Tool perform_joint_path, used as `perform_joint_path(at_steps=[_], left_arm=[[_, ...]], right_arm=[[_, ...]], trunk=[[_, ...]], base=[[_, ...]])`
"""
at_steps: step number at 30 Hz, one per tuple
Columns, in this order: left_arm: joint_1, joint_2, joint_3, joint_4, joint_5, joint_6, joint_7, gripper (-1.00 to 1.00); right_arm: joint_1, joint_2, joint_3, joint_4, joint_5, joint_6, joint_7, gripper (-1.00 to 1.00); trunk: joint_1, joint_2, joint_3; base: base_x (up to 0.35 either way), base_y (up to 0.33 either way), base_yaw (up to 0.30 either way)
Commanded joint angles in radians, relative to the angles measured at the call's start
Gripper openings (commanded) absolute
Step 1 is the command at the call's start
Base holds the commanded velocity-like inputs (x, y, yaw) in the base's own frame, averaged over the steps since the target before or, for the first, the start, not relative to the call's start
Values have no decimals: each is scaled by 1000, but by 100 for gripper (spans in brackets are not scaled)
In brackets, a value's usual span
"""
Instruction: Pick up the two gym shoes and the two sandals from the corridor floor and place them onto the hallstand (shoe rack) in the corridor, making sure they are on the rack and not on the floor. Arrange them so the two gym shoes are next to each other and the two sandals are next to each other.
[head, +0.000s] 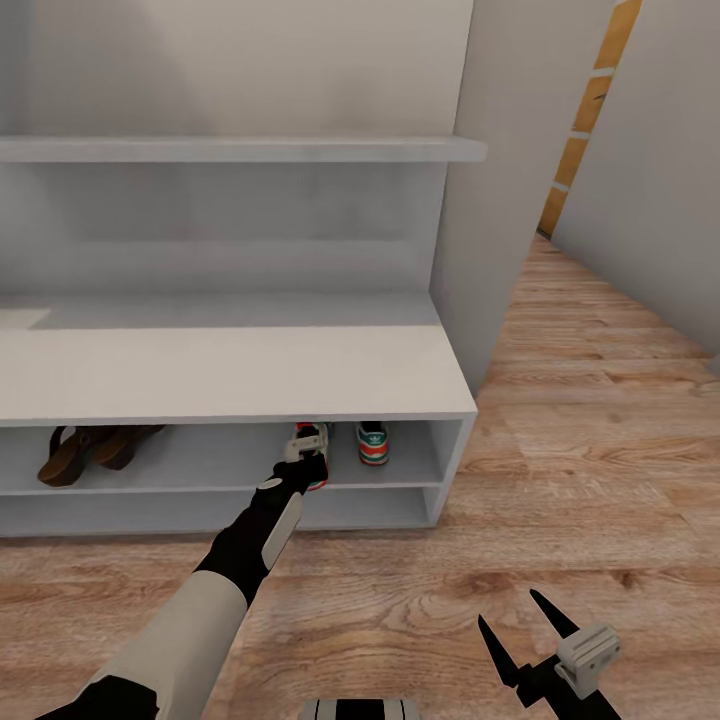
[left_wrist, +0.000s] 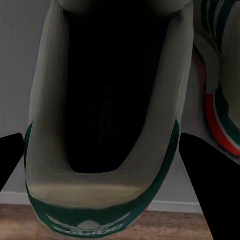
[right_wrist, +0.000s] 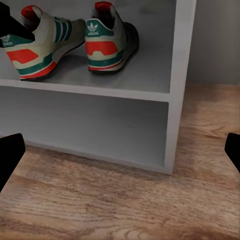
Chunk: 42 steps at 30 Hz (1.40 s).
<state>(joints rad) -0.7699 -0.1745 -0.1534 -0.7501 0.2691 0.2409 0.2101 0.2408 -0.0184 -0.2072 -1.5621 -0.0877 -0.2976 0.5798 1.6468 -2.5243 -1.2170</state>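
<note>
Left pincer (head: 308, 452) astride gym shoe (left_wrist: 102, 125), grip unclear | right pincer (head: 520, 625) open over floor (head: 600, 450)

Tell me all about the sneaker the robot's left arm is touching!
The white lace-up sneaker with green stripes and orange-red heel stands upright on the grey shoe rack's upper tier, heel facing out, beside its twin. The left gripper is at its heel, fingers open on either side of it.

low tier under hallstand top (head: 240, 375), gym shoes (right_wrist: 107, 37) seemingly crowding right end
</note>
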Motion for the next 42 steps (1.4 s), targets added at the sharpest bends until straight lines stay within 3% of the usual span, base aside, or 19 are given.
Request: perform_joint_path(at_steps=[1,42], left_arm=[[0,0,0,0,-1,-1,0,-100],[0,0,1,1,1,-7,-1,-100]], right_arm=[[0,0,0,0,0,0,0,100],[0,0,0,-1,0,0,0,100]], trunk=[[0,0,0],[0,0,0]], base=[[1,0,0],[0,-41,0]])
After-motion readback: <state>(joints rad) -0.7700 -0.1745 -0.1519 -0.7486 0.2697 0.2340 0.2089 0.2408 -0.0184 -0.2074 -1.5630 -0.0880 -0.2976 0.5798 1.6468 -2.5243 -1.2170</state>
